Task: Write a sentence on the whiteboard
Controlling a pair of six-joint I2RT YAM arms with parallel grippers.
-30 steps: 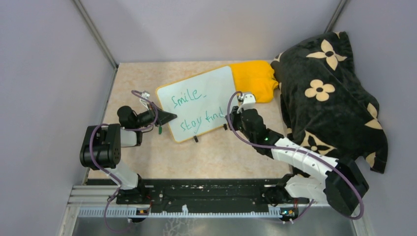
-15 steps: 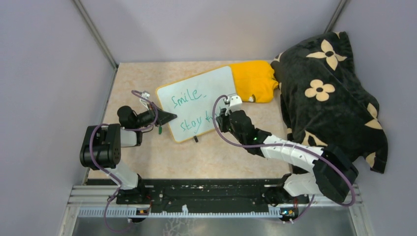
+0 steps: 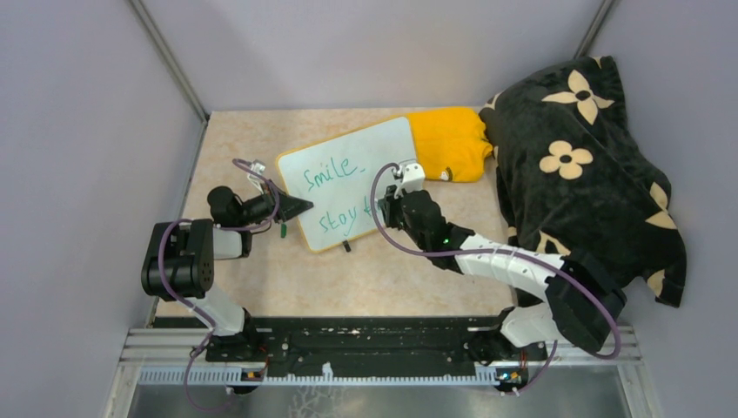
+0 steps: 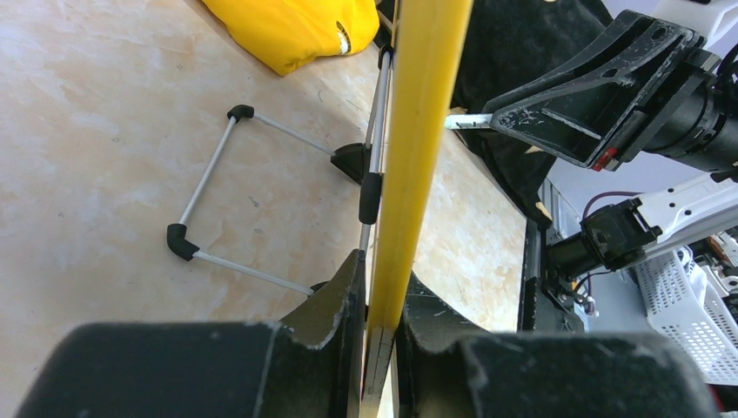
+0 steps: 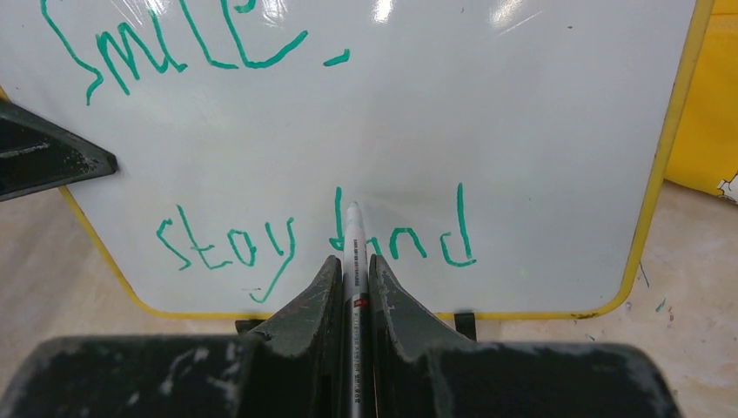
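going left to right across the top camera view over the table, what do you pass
black left gripper -> flat glossy white whiteboard with yellow rim, clamped by that gripper at its left edge -> bright yellow cloth -> black blanket with cream flower print

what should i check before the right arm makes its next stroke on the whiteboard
1. left fingers clamped on whiteboard rim: ok
2. right fingers shut on marker: ok
3. marker tip on the board by the f stroke: ok, it seems
4. wire stand behind the board unfolded: ok
5. bare board after the last d of the sentence: ok
6. ink left in marker: cannot tell
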